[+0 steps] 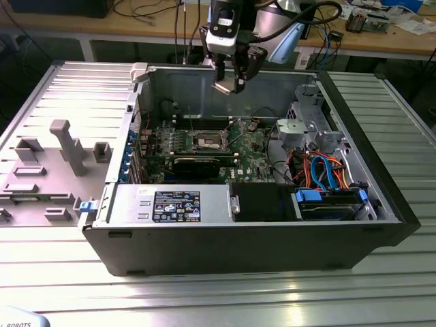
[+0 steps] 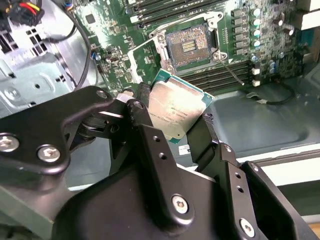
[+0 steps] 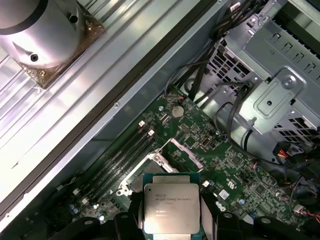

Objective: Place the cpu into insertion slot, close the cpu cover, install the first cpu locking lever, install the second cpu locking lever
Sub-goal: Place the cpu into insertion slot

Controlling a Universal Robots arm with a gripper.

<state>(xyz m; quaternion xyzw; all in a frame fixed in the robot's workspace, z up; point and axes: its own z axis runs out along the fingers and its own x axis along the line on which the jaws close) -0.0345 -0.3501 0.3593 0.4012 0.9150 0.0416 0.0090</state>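
Nearest item: my hand (image 2: 175,117), a black two-fingered unit. Its fingers (image 2: 142,112) are closed in on opposite edges of the cpu (image 2: 177,110), a small flat square chip with a silvery-grey metal top and a green border. The fingers are drawn in only as far as the chip's width, and nothing else touches them. In both wrist views the chip sits between the pads with its metal face towards the cameras. I judge the edge grip is chosen to keep the contact side clear and to let the chip go down flat.

In the exterior view the hand (image 1: 231,78) hangs above the open black computer case (image 1: 238,245), well clear of the board inside. The chip is therefore in the air, not seated.

Beyond the chip lies the insertion slot (image 2: 190,46), a small square socket with a dark centre and a silvery rim. It is bare, and its contact field is exposed. In the first wrist view the cpu (image 3: 171,207) overlaps part of the insertion slot (image 3: 145,172).

The cpu cover (image 3: 187,152), a thin silvery metal frame, appears raised off the socket. A thin metal lever (image 2: 231,69) beside it looks unhooked. Both conditions fit a socket left open to receive the chip.

The socket sits in the green motherboard (image 1: 252,146), next to the long black memory slots (image 2: 220,75).

Farthest item: the case lies on its side, opening upward, on the ribbed grey metal counter (image 1: 204,300).
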